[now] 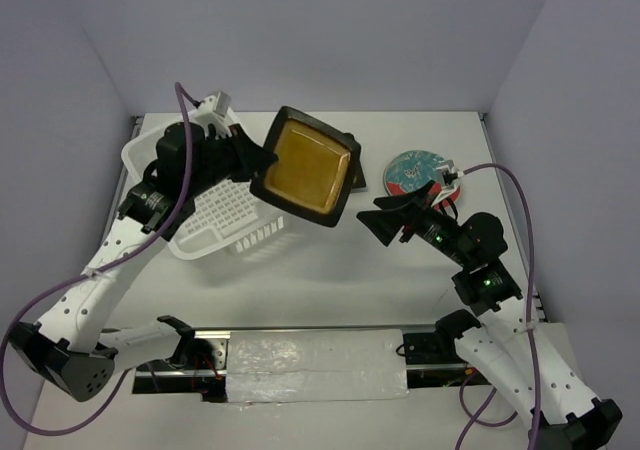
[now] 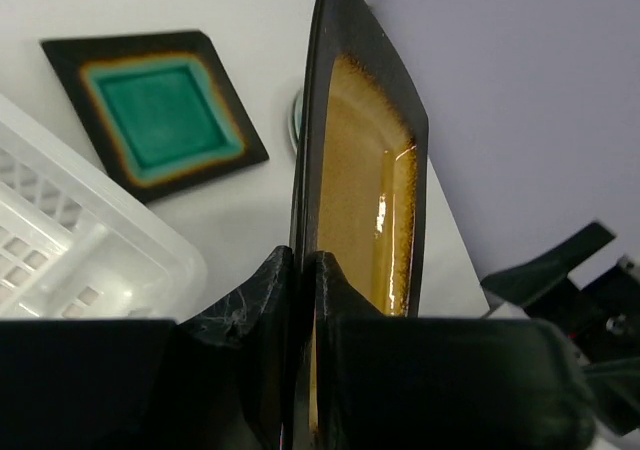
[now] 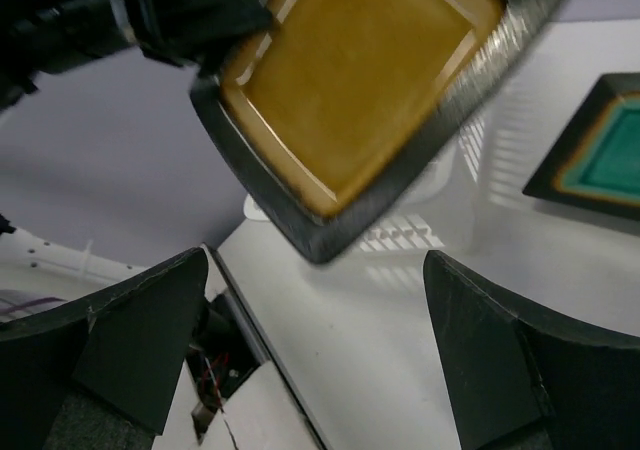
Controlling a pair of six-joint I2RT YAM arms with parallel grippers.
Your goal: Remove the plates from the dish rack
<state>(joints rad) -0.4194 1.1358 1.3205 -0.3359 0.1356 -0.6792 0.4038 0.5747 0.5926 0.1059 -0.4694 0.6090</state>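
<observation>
My left gripper (image 1: 262, 160) is shut on the rim of the amber-centred square plate (image 1: 305, 165) and holds it in the air, tilted, just right of the white dish rack (image 1: 222, 218). In the left wrist view the plate (image 2: 370, 170) stands edge-on between my fingers (image 2: 335, 280). The teal-centred square plate (image 2: 160, 110) lies flat on the table behind; in the top view only its corner (image 1: 356, 176) shows. The round red floral plate (image 1: 415, 170) lies flat at the right. My right gripper (image 1: 385, 220) is open and empty, facing the amber plate (image 3: 360, 80) from below it.
The dish rack (image 2: 70, 250) stands at the table's left, holding no plates that I can see. Grey walls close off the back and both sides. A taped strip (image 1: 310, 365) runs along the near edge between the arm bases. Purple cables loop beside both arms.
</observation>
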